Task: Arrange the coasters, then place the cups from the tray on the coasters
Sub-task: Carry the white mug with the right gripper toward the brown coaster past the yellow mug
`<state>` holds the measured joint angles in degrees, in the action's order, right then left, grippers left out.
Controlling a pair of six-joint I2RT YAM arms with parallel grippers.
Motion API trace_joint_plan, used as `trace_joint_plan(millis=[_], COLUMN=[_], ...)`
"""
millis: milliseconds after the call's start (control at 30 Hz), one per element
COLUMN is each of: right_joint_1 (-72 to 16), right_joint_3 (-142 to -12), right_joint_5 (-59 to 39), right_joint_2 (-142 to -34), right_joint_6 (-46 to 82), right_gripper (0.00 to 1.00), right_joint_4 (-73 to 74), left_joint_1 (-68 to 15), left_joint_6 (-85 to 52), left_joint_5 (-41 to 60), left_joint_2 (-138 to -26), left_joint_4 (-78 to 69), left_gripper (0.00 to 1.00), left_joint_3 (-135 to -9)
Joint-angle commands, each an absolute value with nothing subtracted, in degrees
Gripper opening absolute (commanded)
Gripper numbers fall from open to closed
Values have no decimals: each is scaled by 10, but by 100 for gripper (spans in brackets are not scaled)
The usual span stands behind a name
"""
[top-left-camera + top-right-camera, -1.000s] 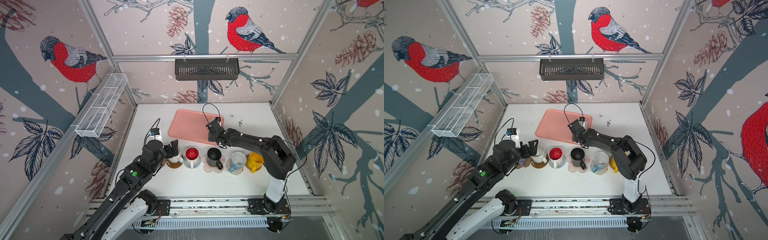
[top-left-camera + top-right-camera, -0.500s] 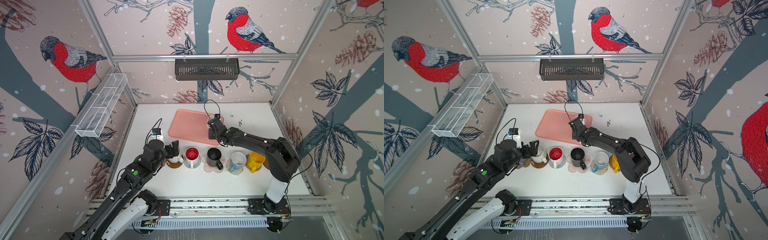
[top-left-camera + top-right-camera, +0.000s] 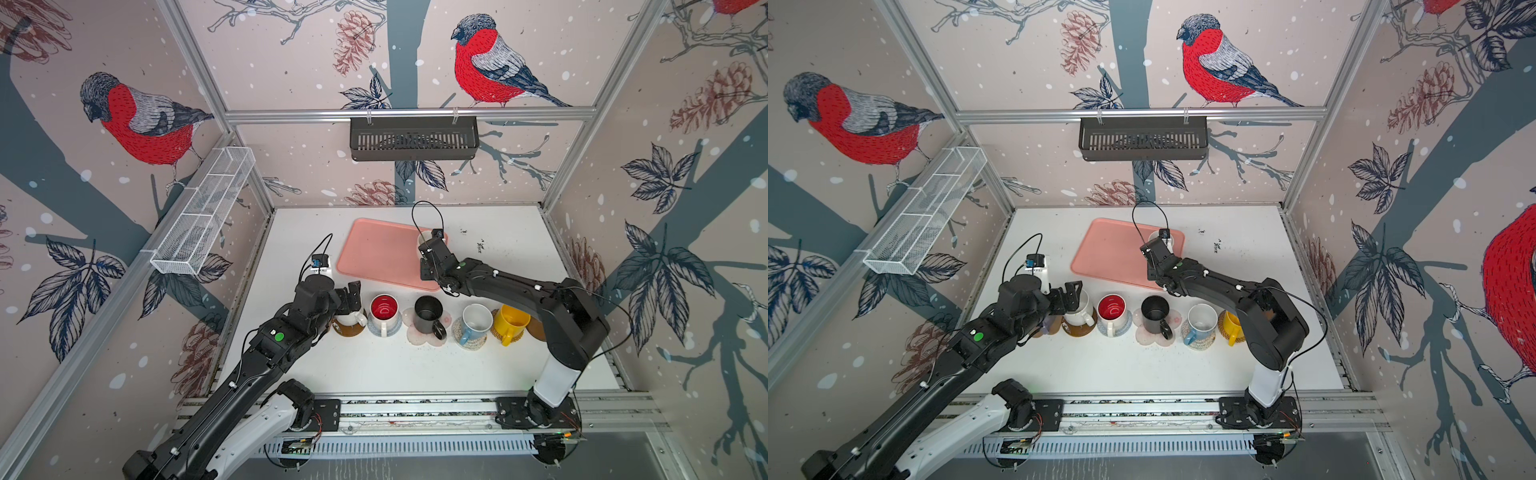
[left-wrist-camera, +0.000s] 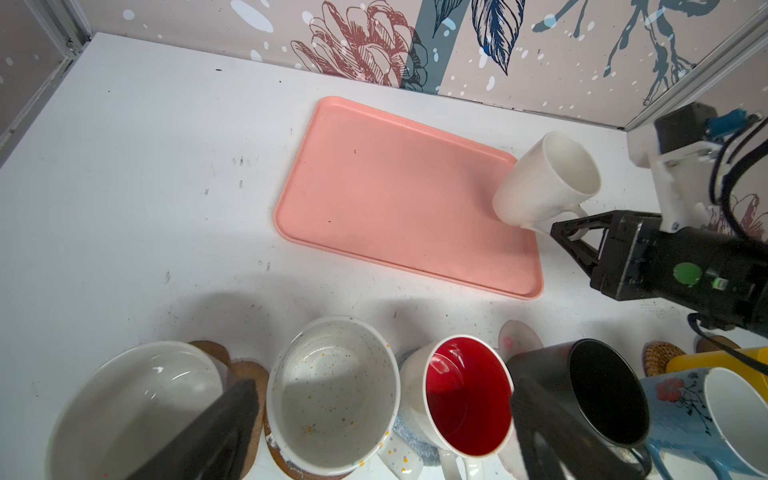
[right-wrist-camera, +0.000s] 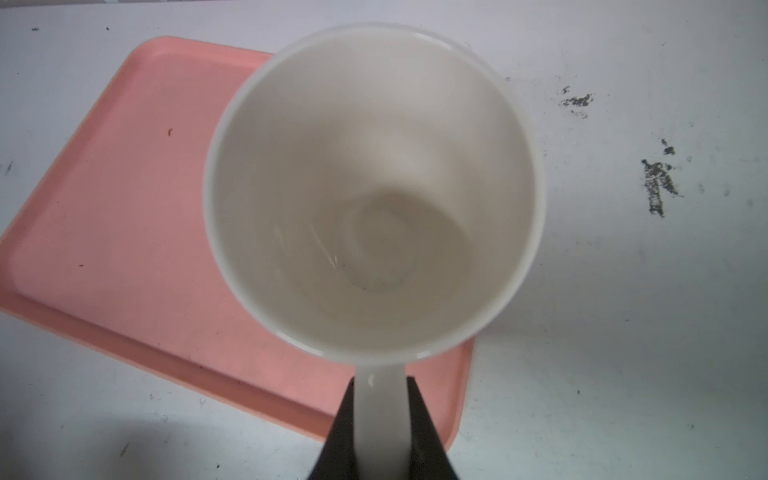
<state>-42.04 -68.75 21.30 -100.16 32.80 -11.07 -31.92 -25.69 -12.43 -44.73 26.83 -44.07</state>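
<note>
The right gripper [image 5: 381,390] pinched the handle of the white mug [image 5: 374,187], apparently to lift it off the tray [image 5: 104,187], while the left gripper [image 3: 351,296] stood spread.

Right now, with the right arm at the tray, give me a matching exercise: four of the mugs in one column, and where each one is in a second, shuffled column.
Mugs
1. plain white mug
2. black mug
3. yellow mug
4. mug with red inside

Places
A. on the grey-blue crochet coaster
B. on the golden rattan coaster
C. held by its handle in the shut right gripper, at a corner of the tray
D. on the pink-white flower coaster

Pairs: 1-C, 2-D, 3-B, 4-A.
</note>
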Motion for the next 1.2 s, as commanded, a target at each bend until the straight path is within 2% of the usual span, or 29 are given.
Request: trace_joint_plan(millis=[0,300,767,1000,1167], right_joint_1=[-416,-385,-274,-191,-133], right_joint_3=[-689,-659,-561,-502,-482], right_joint_5=[233,214,234,241,246], right_joint_2=[-982,-889,-721,-628,-600], right_joint_6=[328,351,393,420,435], right_gripper=[0,0,0,0,0], right_joint_4=[-95,-153,-276,-308,-340], left_joint_1=[-317,-328,-466,-501,-509], left_joint_6=[-243,-245,-285,-297,-297], left_joint_5=[-93,-44,-133,-148,-150], left_joint_2=[-465,-513,-593,-609,-590], left_joint_4=[235,207,122,77,63], left_gripper=[95,96,96,96,96], left_joint_3=[-456,-500,-497,-463,-440])
